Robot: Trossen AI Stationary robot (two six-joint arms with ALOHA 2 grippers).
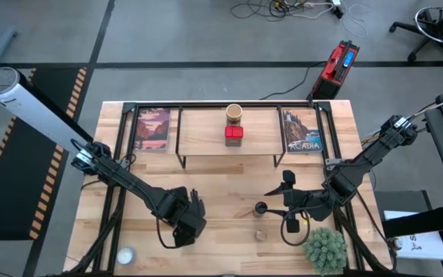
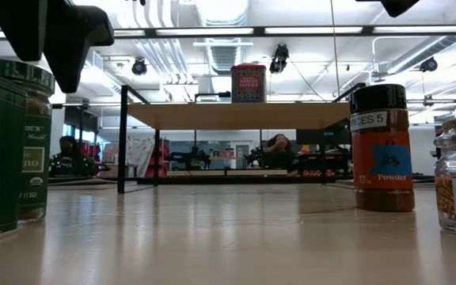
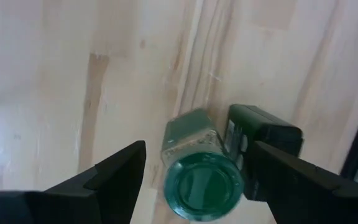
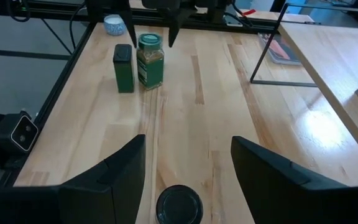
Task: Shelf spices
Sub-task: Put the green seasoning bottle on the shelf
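One red square tin (image 2: pixel 248 83) atop shelf (image 2: pixel 236 115)

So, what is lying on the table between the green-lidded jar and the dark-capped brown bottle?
Only bare light-wood tabletop; the right wrist view shows nothing between the green-lidded jar and the dark-capped brown bottle.

Gripper: left gripper (image 3: pixel 194 171), fingers spread, above the jar.
Jar: green-lidded jar (image 3: pixel 202 182), upright between the fingers.
Box: small dark green box (image 3: pixel 263 140), just beside the jar.
Surface: table (image 3: pixel 73 74), light wood.
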